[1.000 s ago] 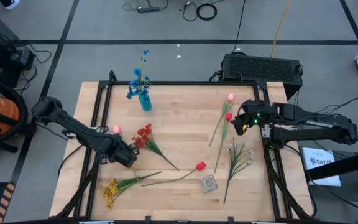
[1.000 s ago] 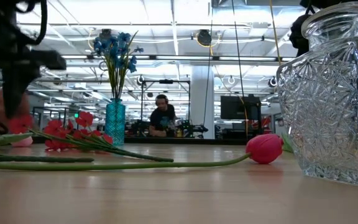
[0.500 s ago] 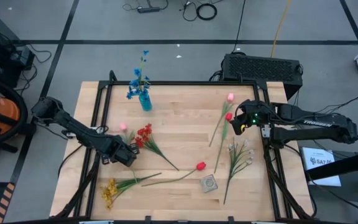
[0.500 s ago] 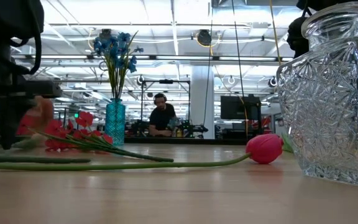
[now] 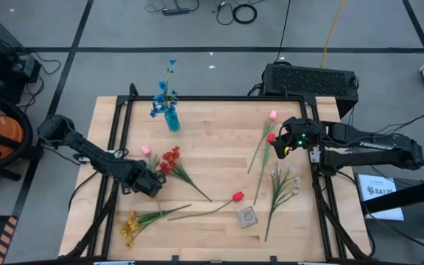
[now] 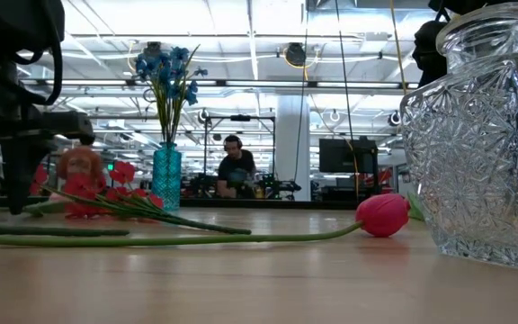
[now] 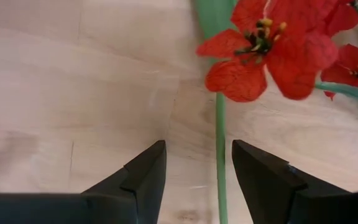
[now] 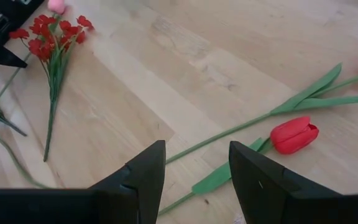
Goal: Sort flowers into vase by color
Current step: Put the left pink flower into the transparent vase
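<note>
My left gripper (image 5: 157, 182) (image 7: 197, 163) is open and low over the table beside the red cluster (image 5: 170, 158) (image 7: 263, 50). A thin green stem (image 7: 220, 155) runs between its fingers, nearer one finger. A pink tulip bud (image 5: 145, 149) (image 6: 82, 167) sits by the red cluster. The teal cup (image 5: 172, 121) (image 6: 166, 176) holds blue sprays (image 5: 164, 96). A cut-glass holder (image 5: 248, 217) (image 6: 479, 135) stands near the front edge. My right gripper (image 5: 279, 149) (image 8: 197, 163) is open above a red tulip (image 8: 294, 134).
A long-stemmed red tulip (image 5: 237, 196) (image 6: 382, 215) lies flat next to the glass holder. Yellow sprigs (image 5: 131, 224) lie at the near left. On the right lie a pink tulip (image 5: 273, 115), a red tulip (image 5: 271, 138) and white blossoms (image 5: 282, 182). A person sits far behind the table (image 6: 235, 171).
The pink tulip's bud has swung toward the red cluster, a little to the right and toward the far edge, and in the low view it no longer shows where it lay. My left gripper has shifted in the low view. The right arm has kept still.
</note>
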